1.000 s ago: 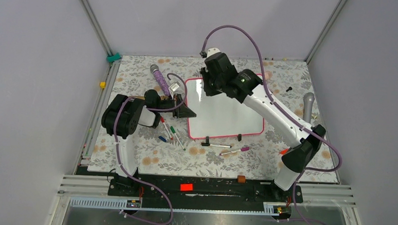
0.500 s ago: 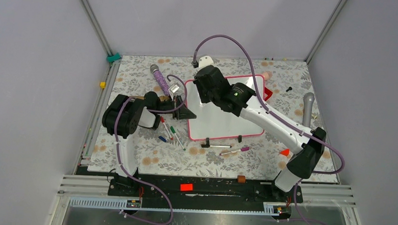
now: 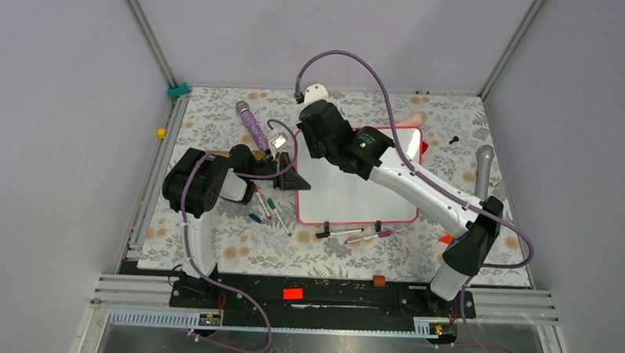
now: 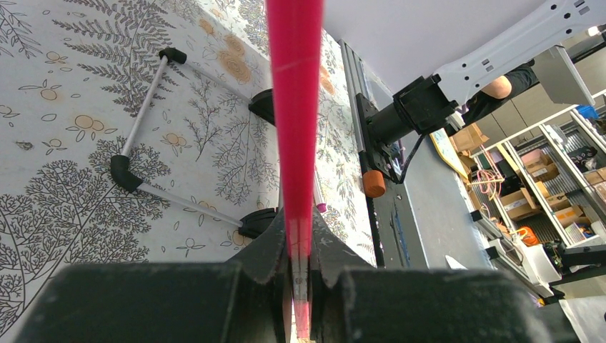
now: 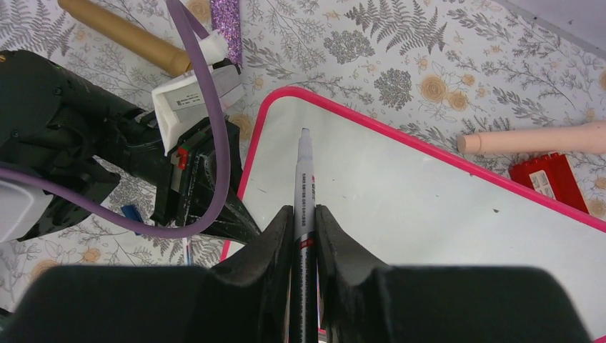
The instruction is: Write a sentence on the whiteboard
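The whiteboard (image 3: 352,195), glossy white with a pink-red rim, stands tilted on its stand in the middle of the table, with its two black clip feet (image 3: 378,225) at the near edge. My left gripper (image 3: 298,180) is shut on the board's left rim, which shows as a red strip (image 4: 294,107) between the jaws of the left gripper (image 4: 300,251). My right gripper (image 3: 314,141) is over the board's far left corner and shut on a grey marker (image 5: 304,187). The marker's tip points at the white surface (image 5: 414,193) just inside the rim; contact is unclear.
Several loose markers (image 3: 266,207) lie left of the board and two more (image 3: 368,236) by its near edge. A purple glitter microphone (image 3: 253,126), a grey microphone (image 3: 484,162), a peach cylinder (image 5: 532,138), a red block (image 5: 551,176) and an orange cone (image 3: 447,238) lie around it.
My right arm has moved slightly left, still near the board's far left corner. The board has shifted slightly toward the near edge. My left gripper keeps its hold.
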`<state>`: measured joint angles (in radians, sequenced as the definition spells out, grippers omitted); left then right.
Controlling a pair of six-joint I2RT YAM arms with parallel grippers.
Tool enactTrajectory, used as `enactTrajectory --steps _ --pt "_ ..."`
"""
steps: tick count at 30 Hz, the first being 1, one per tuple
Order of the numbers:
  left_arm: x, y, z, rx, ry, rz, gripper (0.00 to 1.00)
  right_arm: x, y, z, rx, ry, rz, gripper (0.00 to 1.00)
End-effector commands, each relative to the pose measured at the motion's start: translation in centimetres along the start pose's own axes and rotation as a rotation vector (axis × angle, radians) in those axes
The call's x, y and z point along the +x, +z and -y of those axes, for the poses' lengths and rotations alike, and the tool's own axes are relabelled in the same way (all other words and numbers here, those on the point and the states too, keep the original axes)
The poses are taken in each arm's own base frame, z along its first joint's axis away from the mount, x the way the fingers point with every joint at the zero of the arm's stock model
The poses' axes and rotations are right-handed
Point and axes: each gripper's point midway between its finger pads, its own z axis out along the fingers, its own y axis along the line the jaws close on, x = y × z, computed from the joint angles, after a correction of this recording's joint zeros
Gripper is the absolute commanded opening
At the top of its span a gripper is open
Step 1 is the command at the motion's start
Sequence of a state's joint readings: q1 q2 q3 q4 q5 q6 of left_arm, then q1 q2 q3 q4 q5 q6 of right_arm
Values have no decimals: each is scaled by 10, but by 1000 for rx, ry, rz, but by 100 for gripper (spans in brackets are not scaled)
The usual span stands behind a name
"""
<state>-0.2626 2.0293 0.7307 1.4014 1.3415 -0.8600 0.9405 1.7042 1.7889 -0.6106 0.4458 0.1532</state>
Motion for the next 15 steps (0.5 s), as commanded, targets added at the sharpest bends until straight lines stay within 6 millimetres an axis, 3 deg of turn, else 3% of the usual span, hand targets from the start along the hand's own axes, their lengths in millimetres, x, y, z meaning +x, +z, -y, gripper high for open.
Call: enactTrajectory --steps 1,15 --pt "9 3 22 87 59 -76 0 -12 -1 -3 12 -5 20 0" --pt "9 2 23 89 70 -77 0 -6 18 -9 32 -35 -17 0"
